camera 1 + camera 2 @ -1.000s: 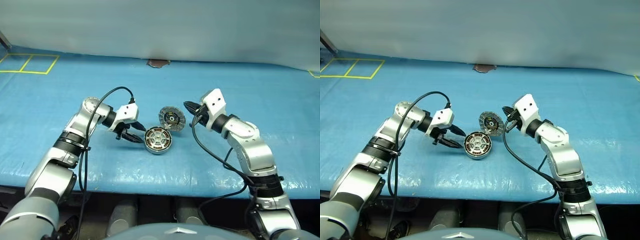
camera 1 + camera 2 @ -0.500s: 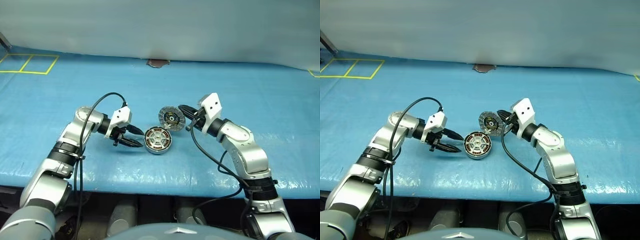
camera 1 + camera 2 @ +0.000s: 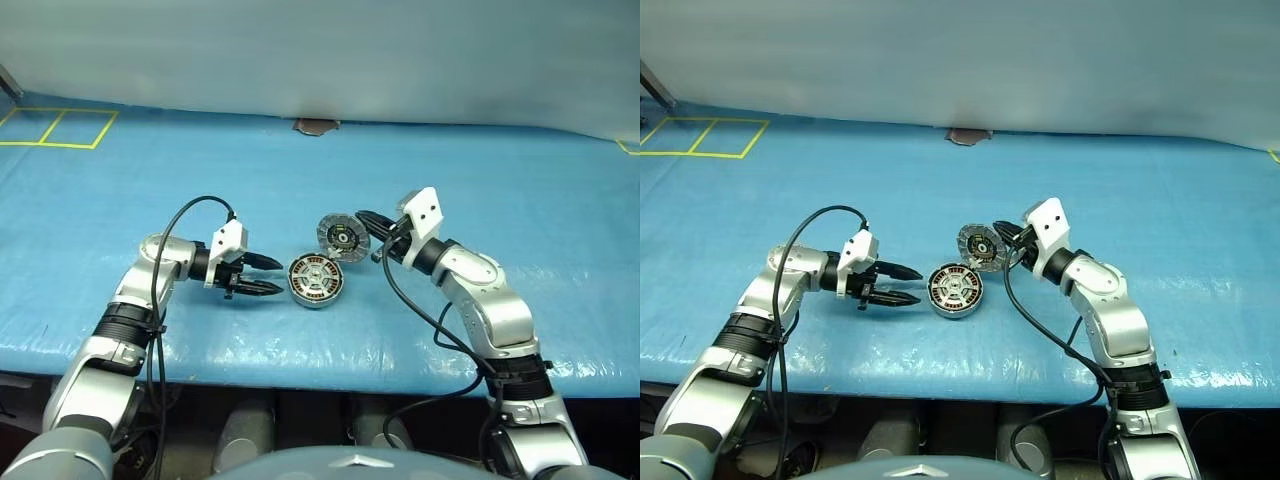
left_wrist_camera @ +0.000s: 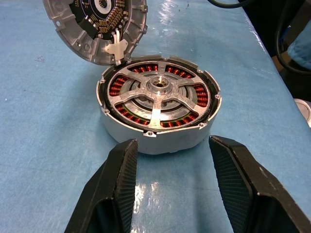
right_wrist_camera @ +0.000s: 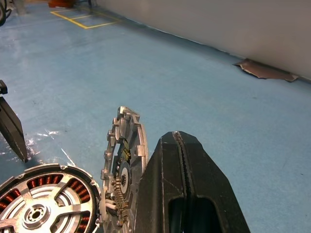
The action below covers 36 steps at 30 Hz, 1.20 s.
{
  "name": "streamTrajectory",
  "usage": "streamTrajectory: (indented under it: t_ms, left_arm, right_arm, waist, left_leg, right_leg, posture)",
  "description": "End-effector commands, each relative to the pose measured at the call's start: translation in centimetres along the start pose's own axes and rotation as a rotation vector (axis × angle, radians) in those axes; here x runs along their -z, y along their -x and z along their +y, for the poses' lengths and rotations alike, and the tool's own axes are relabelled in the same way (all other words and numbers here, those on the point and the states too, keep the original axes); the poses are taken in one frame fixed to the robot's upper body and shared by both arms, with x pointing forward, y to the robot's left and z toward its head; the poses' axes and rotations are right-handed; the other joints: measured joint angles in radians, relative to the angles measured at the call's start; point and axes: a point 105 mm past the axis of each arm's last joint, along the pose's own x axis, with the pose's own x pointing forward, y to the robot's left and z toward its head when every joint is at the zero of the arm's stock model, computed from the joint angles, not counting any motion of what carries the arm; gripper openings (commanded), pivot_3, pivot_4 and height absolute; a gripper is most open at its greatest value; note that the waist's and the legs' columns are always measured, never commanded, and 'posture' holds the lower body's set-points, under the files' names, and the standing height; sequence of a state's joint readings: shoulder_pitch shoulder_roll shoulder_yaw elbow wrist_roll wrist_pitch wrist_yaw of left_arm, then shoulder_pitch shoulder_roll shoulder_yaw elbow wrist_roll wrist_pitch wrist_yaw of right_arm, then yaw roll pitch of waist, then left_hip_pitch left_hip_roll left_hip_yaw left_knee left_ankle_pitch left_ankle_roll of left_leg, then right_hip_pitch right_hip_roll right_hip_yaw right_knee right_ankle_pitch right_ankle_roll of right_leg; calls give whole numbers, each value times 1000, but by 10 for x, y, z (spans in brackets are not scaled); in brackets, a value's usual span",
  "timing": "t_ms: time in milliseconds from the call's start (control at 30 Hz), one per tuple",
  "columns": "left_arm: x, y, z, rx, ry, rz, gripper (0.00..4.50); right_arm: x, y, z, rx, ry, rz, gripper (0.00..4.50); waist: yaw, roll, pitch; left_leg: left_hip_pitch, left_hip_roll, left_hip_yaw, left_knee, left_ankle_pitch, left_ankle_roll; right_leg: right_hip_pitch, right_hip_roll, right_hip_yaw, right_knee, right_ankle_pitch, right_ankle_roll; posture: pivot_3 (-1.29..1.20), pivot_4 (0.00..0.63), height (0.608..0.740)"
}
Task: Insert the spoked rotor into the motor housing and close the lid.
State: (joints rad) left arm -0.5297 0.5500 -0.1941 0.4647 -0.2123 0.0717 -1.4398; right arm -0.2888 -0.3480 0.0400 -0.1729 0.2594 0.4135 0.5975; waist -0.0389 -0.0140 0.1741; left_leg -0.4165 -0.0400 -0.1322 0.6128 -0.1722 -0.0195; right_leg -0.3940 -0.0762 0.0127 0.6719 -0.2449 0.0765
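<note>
The motor housing (image 3: pixel 316 281) lies on the blue table between my two arms, coppery windings showing. The spoked rotor (image 4: pixel 159 83) sits inside it, silvery spokes and hub facing up. The lid (image 3: pixel 343 236) stands upright at the housing's far rim, its inner face towards the housing (image 4: pixel 160 102). My left gripper (image 3: pixel 280 276) is open just left of the housing, low over the table, with nothing between its fingers (image 4: pixel 121 179). My right gripper (image 3: pixel 362 215) is shut and empty, its tip close behind the lid's (image 5: pixel 124 165) outer face; I cannot tell whether it touches.
A blue sheet (image 3: pixel 480 180) covers the table. Yellow tape lines (image 3: pixel 60 128) mark its far left corner. A brown torn patch (image 3: pixel 316 126) lies at the far edge under the grey wall. The table's front edge runs close below both arms.
My left gripper has sunk and drawn a little left, away from the housing, turning to point along the table. The right gripper has moved a little left, up to the lid. Housing, rotor and lid stand as before.
</note>
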Motion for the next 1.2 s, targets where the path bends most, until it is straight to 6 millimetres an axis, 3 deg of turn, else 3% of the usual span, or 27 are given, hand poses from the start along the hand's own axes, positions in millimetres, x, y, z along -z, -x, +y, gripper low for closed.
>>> streamTrajectory:
  t_ms: [33,933,1200]
  left_arm:
    - [-8,6,5,-34,-29,-45,2530]
    - [-19,11,16,-74,-54,-52,2530]
    - [-23,13,18,-72,-61,-49,2530]
  right_arm:
    - [-4,0,12,-39,-2,-26,0]
    - [30,-4,80,-127,-124,19,0]
    - [53,-6,89,-139,-186,63,0]
  waist:
    - [0,0,0]
    - [2,0,0]
    - [2,0,0]
  left_leg:
    - [0,0,0,0,0,0]
    - [0,0,0,-1,0,0]
    - [0,0,0,-1,0,0]
  right_leg:
    - [0,0,0,0,0,0]
    - [-1,0,0,-1,-1,-1]
    - [0,0,0,-3,-1,-2]
  posture:
    - [0,150,740]
    - [0,150,740]
    - [0,150,740]
